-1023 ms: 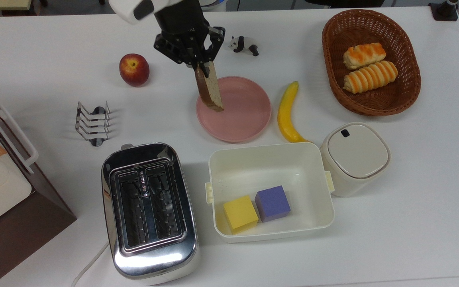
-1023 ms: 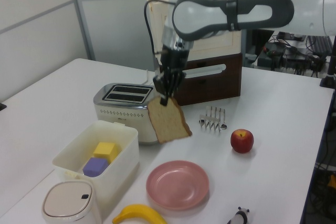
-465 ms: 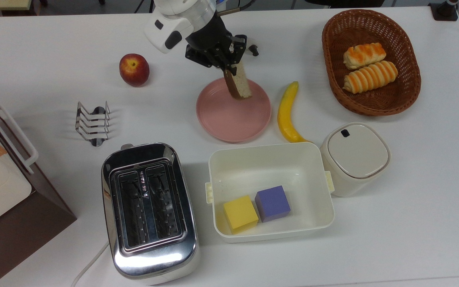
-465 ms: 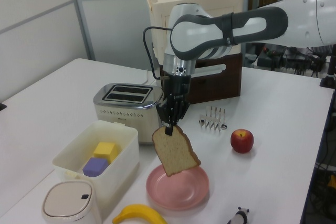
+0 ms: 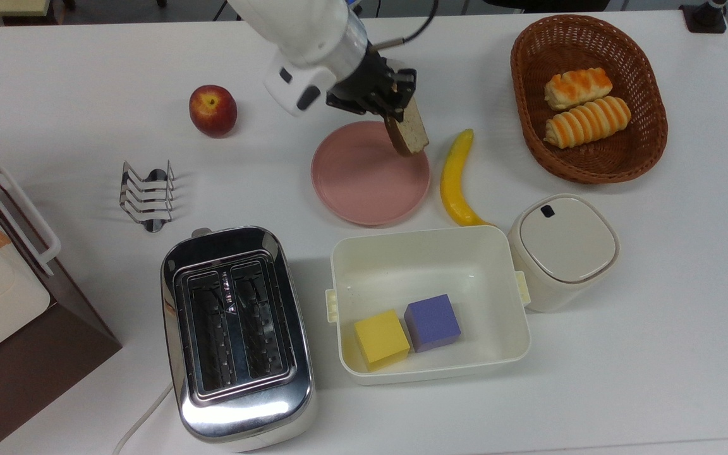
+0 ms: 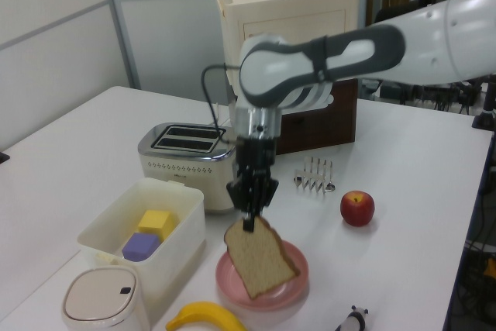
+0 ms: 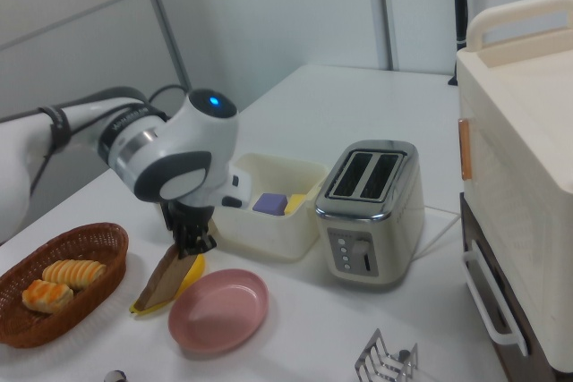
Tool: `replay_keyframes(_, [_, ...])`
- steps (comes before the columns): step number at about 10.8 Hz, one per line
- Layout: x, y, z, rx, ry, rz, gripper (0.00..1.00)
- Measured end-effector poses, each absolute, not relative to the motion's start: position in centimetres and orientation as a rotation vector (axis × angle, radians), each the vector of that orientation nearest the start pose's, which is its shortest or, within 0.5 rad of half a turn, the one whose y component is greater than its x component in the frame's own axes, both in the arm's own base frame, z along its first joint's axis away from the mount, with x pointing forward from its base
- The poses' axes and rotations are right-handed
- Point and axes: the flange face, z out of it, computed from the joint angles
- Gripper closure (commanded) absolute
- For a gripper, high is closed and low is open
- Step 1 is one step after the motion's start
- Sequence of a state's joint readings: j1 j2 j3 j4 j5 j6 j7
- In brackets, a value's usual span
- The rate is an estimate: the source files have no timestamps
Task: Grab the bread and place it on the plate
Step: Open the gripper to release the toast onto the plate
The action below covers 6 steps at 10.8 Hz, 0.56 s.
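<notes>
Jaws pinch the bread (image 6: 260, 260) by its top edge, arm angled down, slice tilted over the plate (image 6: 293, 278).

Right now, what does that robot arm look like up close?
The arm is glossy white, rounded, with dark grey bands at the joints. A blue light glows on its wrist. The gripper at the end is black, with thin black fingers. A black cable loops beside the wrist.
</notes>
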<state>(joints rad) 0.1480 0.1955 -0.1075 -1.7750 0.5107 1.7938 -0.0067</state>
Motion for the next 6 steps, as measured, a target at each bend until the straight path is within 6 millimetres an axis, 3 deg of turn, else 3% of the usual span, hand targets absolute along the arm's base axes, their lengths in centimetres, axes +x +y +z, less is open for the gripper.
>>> replay_keyframes(1, [60.1, 7.4, 42.9, -2.657, 0.155, 0.272, 0.74])
replay_keyframes(2, [60.5, 7.4, 42.0, -2.656, 0.16, 0.287, 0.3])
replay_keyframes(3, [60.9, 7.4, 41.5, -2.657, 0.167, 0.289, 0.22])
replay_keyframes(6, [62.0, 6.9, 41.1, -2.665, 0.187, 0.248, 0.2])
